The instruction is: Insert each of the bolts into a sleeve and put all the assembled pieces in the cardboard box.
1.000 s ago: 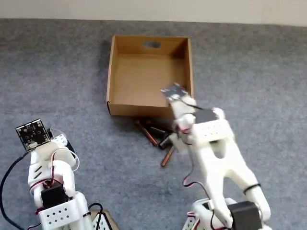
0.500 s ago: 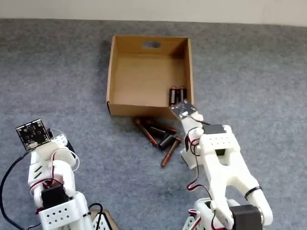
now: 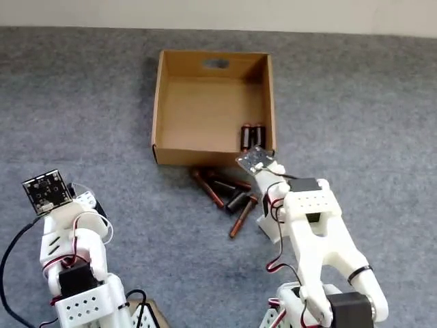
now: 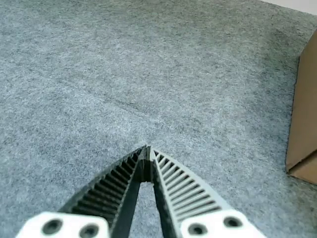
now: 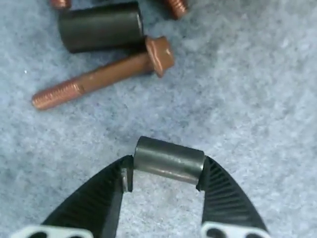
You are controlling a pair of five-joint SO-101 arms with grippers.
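My right claw [image 5: 166,167] is part open around a dark sleeve [image 5: 169,159], one finger by each end, so the sleeve lies crosswise between them. I judge a grip from here good for carrying but poor for assembly, since my fingers would cover the bore where a bolt must enter. Whether the sleeve rests on the carpet or hangs just above it, I cannot tell.

All of this sits just outside the front wall of the cardboard box [image 3: 158,102], near the corner where two dark pieces [image 3: 252,135] lie side by side inside, tucked against the side wall; they look like finished pairs. Just beyond my sleeve, closer to the box, a copper bolt [image 5: 104,79] lies flat with another sleeve [image 5: 99,26] beside its head. They belong to the loose heap [image 3: 222,186] by the box's front wall, kept close so each trip is short.

My left claw [image 4: 147,152] has its fingers pressed together on nothing, parked over bare carpet off the box's other front corner, well away from the heap
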